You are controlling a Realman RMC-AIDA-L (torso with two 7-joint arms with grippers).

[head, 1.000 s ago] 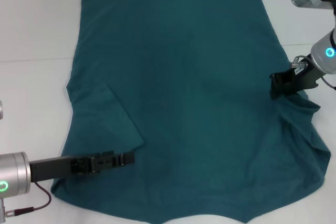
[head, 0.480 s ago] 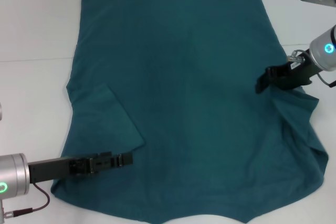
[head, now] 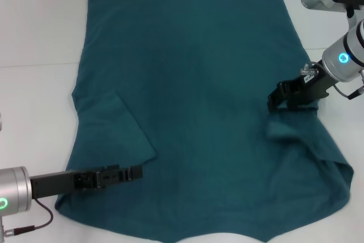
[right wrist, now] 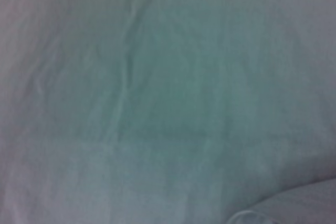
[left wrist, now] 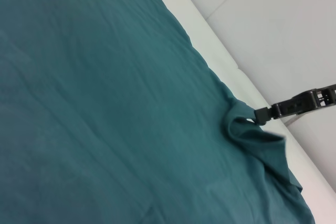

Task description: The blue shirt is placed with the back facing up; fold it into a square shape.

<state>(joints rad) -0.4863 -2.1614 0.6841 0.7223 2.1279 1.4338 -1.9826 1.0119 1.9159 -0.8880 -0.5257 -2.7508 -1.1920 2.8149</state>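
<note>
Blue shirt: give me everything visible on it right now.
The blue shirt is dark teal, soft-looking cloth, plain side up, spread nearly flat on the white table. Its left sleeve is folded in over the body. The right gripper is releasing the right sleeve edge, pulled inward into a raised, rumpled fold. The left gripper lies low over the near left part.

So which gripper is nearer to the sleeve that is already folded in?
Left. The left gripper lies just below the folded sleeve on the shirt; the right gripper is across at the opposite edge.
</note>
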